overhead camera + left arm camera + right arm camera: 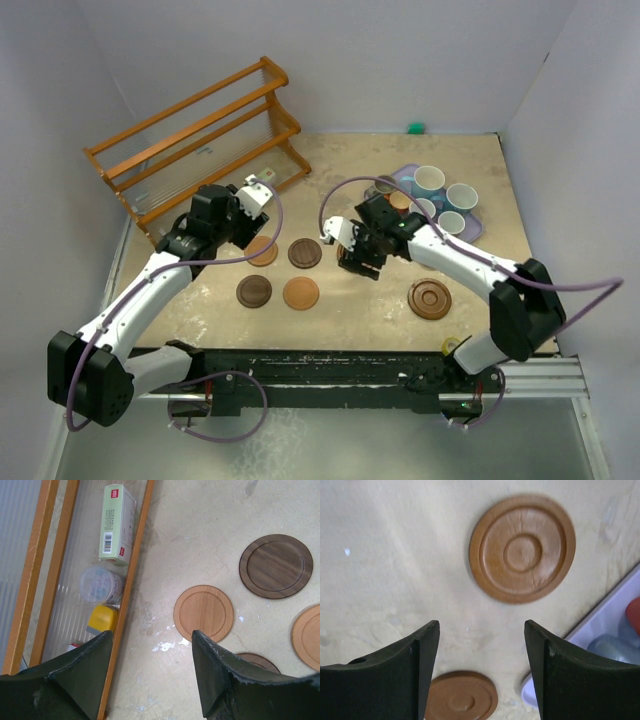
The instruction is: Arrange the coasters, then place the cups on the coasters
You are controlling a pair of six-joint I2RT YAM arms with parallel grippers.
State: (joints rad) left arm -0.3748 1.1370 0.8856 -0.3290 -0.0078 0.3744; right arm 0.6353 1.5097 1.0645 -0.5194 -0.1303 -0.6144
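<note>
Beige table (350,305); left pincer (150,637), right pincer (482,627) spread, empty. Only left wrist shows barcode on green box (117,522).

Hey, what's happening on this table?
The right arm is setting out wooden coasters for cups. Both arms have open jaws and hold nothing just now. Several coasters lie on the table between them, while the cups sit in a lavender tray at the back right.
</note>
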